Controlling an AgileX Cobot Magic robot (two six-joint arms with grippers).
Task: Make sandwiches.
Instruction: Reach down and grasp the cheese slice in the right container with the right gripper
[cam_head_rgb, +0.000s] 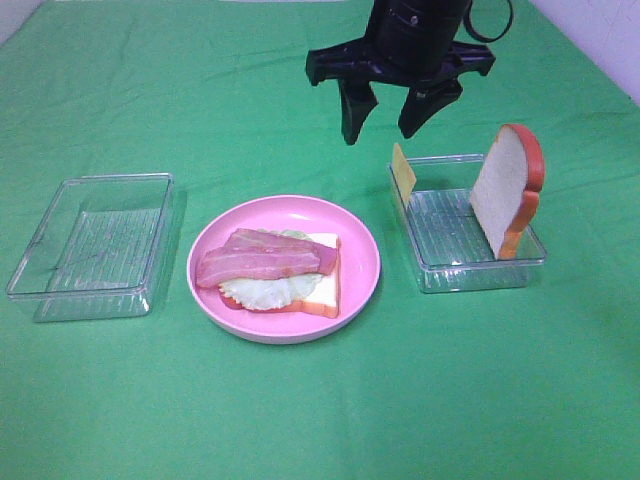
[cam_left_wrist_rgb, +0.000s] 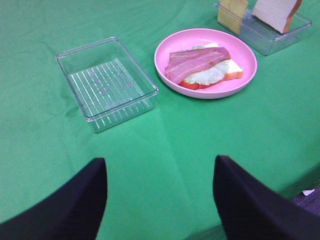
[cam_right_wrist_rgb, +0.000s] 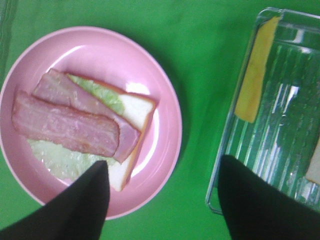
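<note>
An open-faced sandwich (cam_head_rgb: 275, 270) lies on the round pink plate (cam_head_rgb: 360, 250): one white bread slice, pale lettuce, and two bacon strips (cam_head_rgb: 262, 258) on top. A second bread slice (cam_head_rgb: 508, 188) stands on edge in the right clear tray (cam_head_rgb: 480, 275), and a yellow cheese slice (cam_head_rgb: 403, 172) leans on that tray's left wall. My right gripper (cam_head_rgb: 388, 122) hangs open above the cloth behind the plate and the tray, holding nothing. In the right wrist view its fingers (cam_right_wrist_rgb: 80, 205) frame the gap between plate (cam_right_wrist_rgb: 100, 55) and tray (cam_right_wrist_rgb: 280, 125). My left gripper (cam_left_wrist_rgb: 160, 200) is open and empty, well short of the plate (cam_left_wrist_rgb: 240, 50).
An empty clear tray (cam_head_rgb: 90, 250) sits left of the plate, also seen as the tray (cam_left_wrist_rgb: 107, 80) in the left wrist view. Green cloth covers the table. The table's edge shows by the left gripper's right finger (cam_left_wrist_rgb: 255, 205).
</note>
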